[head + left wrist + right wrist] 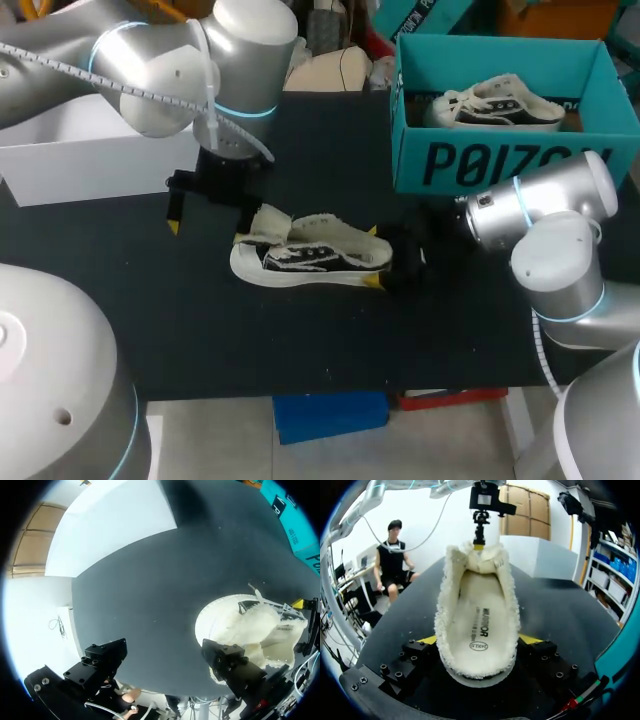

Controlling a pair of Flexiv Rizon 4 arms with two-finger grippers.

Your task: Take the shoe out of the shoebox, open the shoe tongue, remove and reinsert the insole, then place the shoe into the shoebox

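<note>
A: Where's the sneaker?
B: On the desk, out of the shoebox. My right claw is clamped across its heel end; left claw spread wide, one finger at the fleecy tongue
A: Risk?
B: Finger could slip, tongue flops over the insole; or the sneaker twists in that heel-only pinch

Cream fleecy shoe with black side panel, teal shoebox, black table, white box
</note>
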